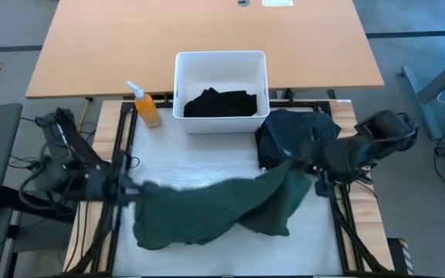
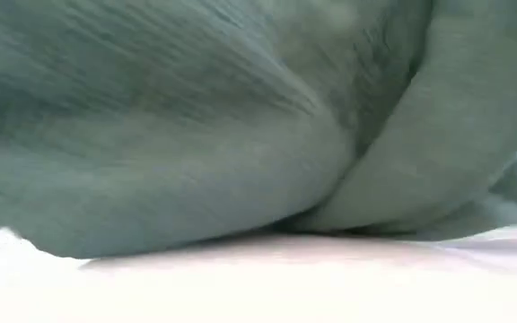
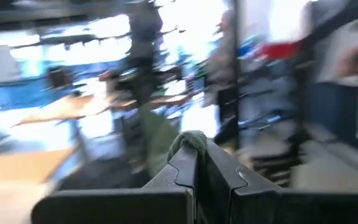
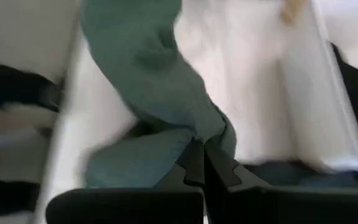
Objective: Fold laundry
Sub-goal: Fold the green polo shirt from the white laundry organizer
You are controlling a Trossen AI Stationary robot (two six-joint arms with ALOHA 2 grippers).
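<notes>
A dark green garment [image 1: 207,212] stretches across the white table between my two grippers. Its middle sags and rests on the tabletop, and it fills the low view [image 2: 196,135]. My left gripper [image 1: 136,188] is at the garment's left end, shut on the cloth. My right gripper [image 1: 304,166] is at the garment's right end, also shut on it. A dark charcoal garment [image 1: 292,131] lies heaped at the table's far right, just behind my right gripper. A black garment [image 1: 221,103] lies in the white bin [image 1: 182,85]. My left gripper pinches a small bunch of the green cloth [image 3: 191,138] between its two fingers. The fingers come in level from the table's left. The cloth runs away from them toward the table. One layer or several, I cannot tell. My right gripper pinches a bunched bit of the green garment [image 4: 215,132] between its two fingers, slanting down from the table's right. The cloth hangs away below the fingers toward the table, and its lower part lies on the tabletop.
The white bin stands at the table's far edge in the middle. An orange bottle [image 1: 147,108] stands to the left of it. A wooden desk [image 1: 207,31] lies beyond. Bare white tabletop [image 1: 207,162] shows between the bin and the green garment.
</notes>
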